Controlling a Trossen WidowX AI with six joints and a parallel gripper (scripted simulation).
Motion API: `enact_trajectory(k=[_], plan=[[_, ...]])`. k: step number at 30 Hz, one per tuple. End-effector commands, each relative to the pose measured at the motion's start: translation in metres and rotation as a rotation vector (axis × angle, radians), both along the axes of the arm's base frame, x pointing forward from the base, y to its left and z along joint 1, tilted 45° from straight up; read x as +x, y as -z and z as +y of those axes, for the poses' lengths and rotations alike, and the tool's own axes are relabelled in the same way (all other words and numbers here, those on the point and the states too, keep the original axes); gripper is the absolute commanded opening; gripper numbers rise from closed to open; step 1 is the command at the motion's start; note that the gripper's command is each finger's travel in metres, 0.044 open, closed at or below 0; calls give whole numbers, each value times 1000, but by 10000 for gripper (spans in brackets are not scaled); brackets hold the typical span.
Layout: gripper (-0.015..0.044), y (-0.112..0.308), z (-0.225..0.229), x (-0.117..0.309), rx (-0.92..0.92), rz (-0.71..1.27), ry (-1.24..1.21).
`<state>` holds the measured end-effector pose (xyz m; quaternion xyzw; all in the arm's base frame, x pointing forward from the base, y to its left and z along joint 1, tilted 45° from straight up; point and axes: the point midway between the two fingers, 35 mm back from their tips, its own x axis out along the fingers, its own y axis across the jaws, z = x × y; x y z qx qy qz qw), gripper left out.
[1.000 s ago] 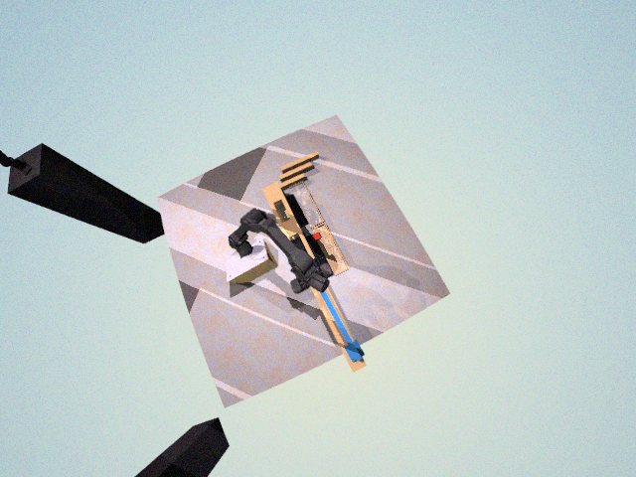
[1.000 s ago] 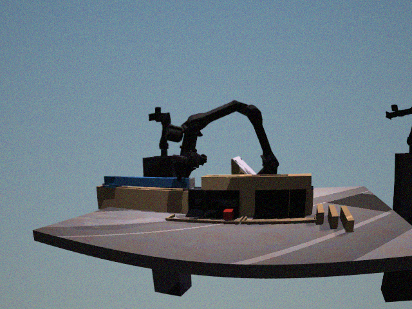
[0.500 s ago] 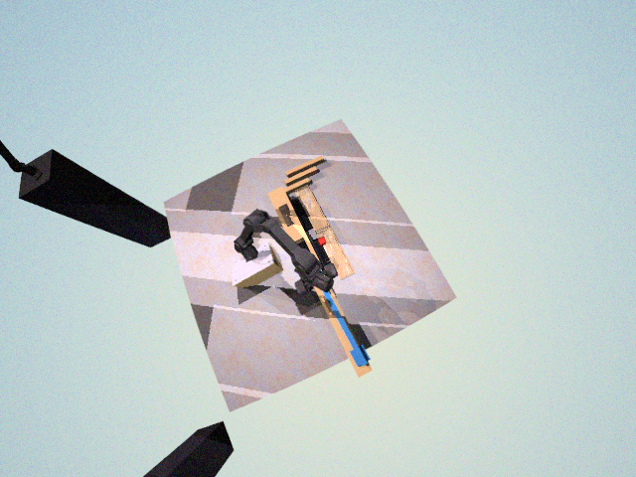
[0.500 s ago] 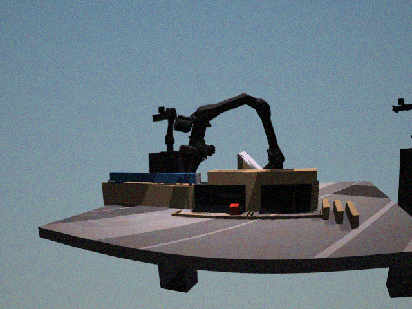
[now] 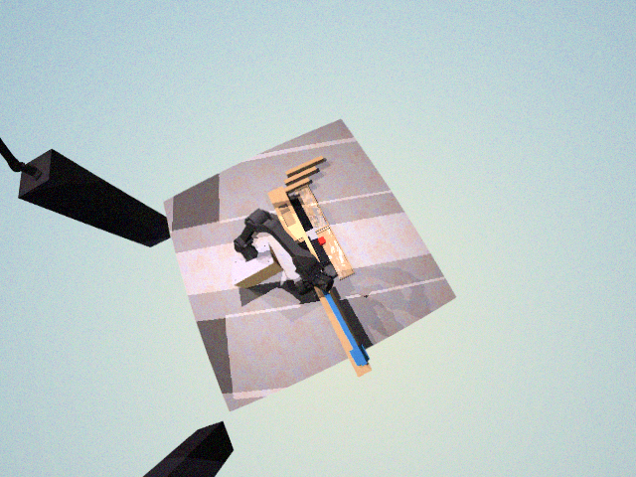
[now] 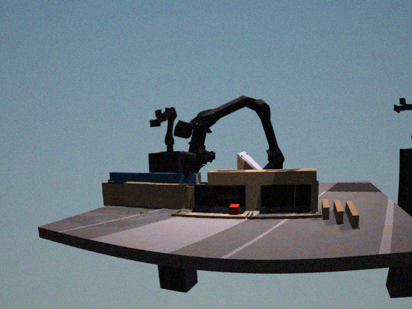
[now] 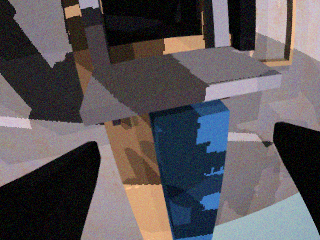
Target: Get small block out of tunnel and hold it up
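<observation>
Block: in the top view, beside the tunnel, out from under its cover.
Handle: blue, reaching past the surface's lower-right edge.
Rods: three, exterior view, near the tunnel's right end.
Jaws: wrist view, spread wide around the handle, gripping nothing.
</observation>
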<state>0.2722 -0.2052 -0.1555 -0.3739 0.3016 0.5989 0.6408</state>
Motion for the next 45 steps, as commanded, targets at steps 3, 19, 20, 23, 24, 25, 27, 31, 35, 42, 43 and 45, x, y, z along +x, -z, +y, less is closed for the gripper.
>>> enact_trajectory(k=[3,19,20,23,24,25,27,31,35,42,43,45], plan=[[440,7,8,-1,4,0,5],[59,3,3,-1,0,0,0],[52,3,3,-1,0,0,0],[0,6,2,0,0,0,1],[0,7,1,0,0,0,1],[0,9,0,0,0,0,1],[0,14,-3,0,1,0,2],[0,25,-10,0,1,0,5],[105,13,-5,-1,1,4,-8],[289,7,-12,0,1,4,-5],[315,4,-15,1,1,3,-3],[368,-3,-22,1,1,2,0]])
